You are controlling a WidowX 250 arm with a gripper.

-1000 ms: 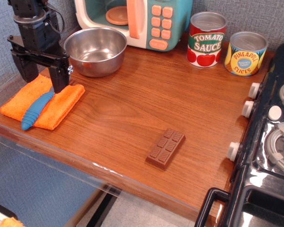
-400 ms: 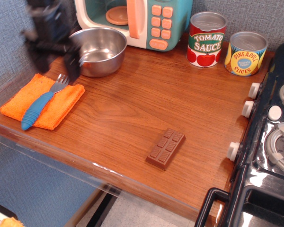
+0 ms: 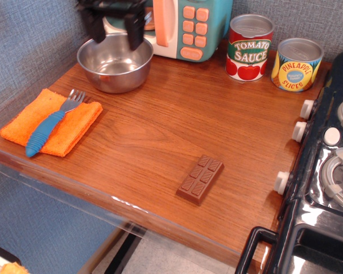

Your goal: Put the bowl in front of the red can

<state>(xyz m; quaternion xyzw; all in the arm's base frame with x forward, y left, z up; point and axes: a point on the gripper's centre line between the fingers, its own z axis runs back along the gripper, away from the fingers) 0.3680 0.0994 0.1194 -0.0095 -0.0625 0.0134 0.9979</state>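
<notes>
The shiny steel bowl [image 3: 114, 63] stands at the back left of the wooden counter [image 3: 177, 125], in front of the toy microwave. The red tomato sauce can [image 3: 250, 47] stands at the back right, well to the right of the bowl. My gripper [image 3: 115, 34] hangs open above the bowl's far rim, its two dark fingers [image 3: 134, 31] pointing down and spread about half the bowl's width apart. It holds nothing and does not touch the bowl.
A yellow-and-blue pineapple can [image 3: 297, 64] stands right of the red can. A teal toy microwave [image 3: 171, 25] is at the back. An orange cloth [image 3: 50, 121] with a blue-handled fork [image 3: 48, 127] lies front left. A chocolate bar [image 3: 200, 179] lies near the front. A stove [image 3: 326, 165] borders the right.
My gripper has risen from the orange cloth and moved back and right to above the bowl. The fork lies uncovered on the cloth. The bowl and cans have not moved.
</notes>
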